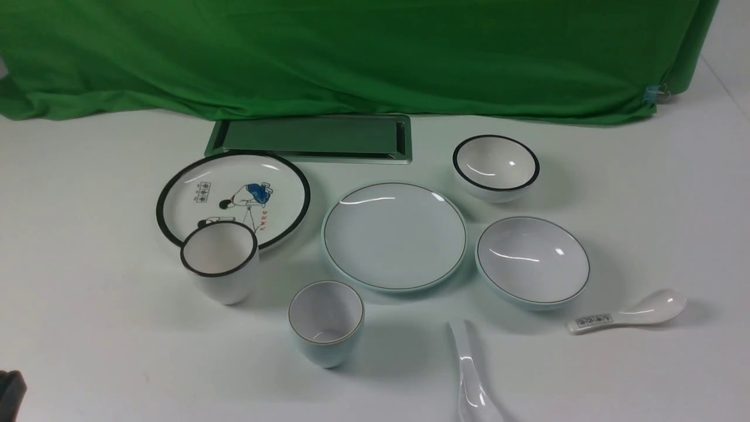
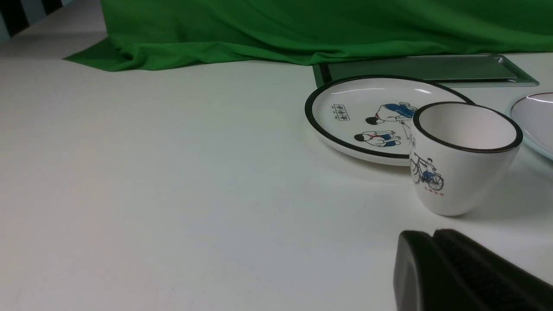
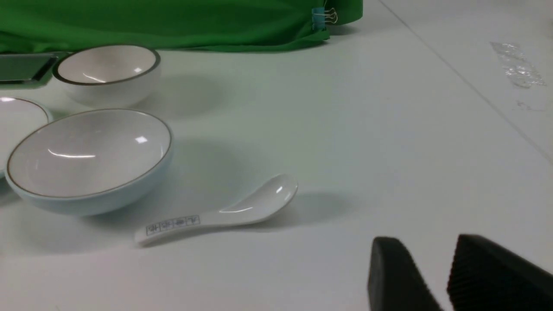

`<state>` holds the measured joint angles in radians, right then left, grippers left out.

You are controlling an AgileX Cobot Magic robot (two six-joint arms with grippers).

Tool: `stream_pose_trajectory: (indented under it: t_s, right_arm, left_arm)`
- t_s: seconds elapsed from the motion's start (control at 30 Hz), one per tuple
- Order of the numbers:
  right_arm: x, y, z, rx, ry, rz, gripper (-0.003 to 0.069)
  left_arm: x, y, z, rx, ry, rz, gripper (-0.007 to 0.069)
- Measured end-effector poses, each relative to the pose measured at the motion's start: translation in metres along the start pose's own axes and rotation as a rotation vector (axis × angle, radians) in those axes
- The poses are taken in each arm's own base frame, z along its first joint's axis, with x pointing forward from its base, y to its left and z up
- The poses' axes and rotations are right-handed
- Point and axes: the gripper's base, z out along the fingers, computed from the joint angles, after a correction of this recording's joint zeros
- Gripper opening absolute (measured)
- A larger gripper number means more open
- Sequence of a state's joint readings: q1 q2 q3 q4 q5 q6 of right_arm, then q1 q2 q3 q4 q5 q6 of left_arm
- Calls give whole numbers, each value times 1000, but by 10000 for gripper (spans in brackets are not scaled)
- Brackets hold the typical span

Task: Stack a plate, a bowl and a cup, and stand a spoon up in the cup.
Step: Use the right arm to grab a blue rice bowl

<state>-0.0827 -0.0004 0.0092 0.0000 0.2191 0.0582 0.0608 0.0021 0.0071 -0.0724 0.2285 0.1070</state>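
Observation:
The pale blue plate (image 1: 395,235) lies at the table's middle. Just right of it sits the wide pale blue bowl (image 1: 532,261) (image 3: 88,157). The small pale blue cup (image 1: 326,321) stands upright in front of the plate, to its left. The plain white spoon (image 1: 471,375) lies at the front edge, partly cut off by the frame. My left gripper (image 2: 433,234) is shut on nothing, well above bare table near the tall white cup; only a dark corner of it (image 1: 9,395) shows in the front view. My right gripper (image 3: 425,242) is open and empty, over bare table in front of the patterned spoon, to its right.
A white black-rimmed plate with a cartoon figure (image 1: 233,198) and a tall white cup (image 1: 220,261) stand at the left. A white black-rimmed bowl (image 1: 495,166) sits at the back right, and a patterned spoon (image 1: 630,312) lies beside the blue bowl. A metal tray (image 1: 313,138) and green cloth (image 1: 351,53) line the back.

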Motion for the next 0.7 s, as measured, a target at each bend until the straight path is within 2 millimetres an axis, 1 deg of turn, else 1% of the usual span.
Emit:
stream_pose_trajectory:
  t_s: [0.27, 0.47, 0.63, 0.67, 0.7]
  right_arm:
    - [0, 0, 0, 0, 0, 50, 242]
    - [0, 0, 0, 0, 0, 53, 242]
    - [0, 0, 0, 0, 0, 80, 242]
    - [0, 0, 0, 0, 0, 126, 242]
    - [0, 1, 0, -6, 1, 253, 242]
  left_arm:
    - [0, 0, 0, 0, 0, 0, -29]
    - [0, 0, 0, 0, 0, 1, -29]
    - [0, 2, 0, -16, 0, 70, -29]
    - [0, 2, 0, -20, -5, 84, -29]
    - [-2, 1, 0, -16, -26, 56, -29]
